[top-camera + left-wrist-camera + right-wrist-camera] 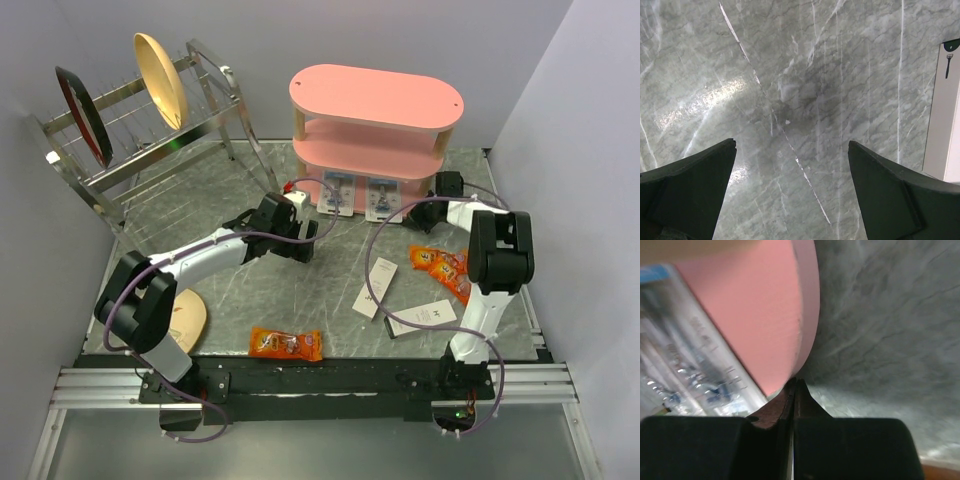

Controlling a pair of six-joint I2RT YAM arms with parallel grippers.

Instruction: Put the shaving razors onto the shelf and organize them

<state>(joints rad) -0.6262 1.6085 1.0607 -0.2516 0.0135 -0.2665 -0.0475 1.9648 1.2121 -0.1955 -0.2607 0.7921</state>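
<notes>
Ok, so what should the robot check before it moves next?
1. Left shaving razor and right shaving razor lie on the bottom board of the shelf: ok.
2. They sit side by side: ok.
3. Left end effector open and empty: ok.
4. Right end effector shut, holding nothing: ok.
5. Right end effector clear of the shelf edge: cannot tell, its tips look very close.

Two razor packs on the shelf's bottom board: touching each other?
Apart. The top external view shows the left razor pack and the right razor pack side by side on the shelf, with a bare strip between them.
</notes>
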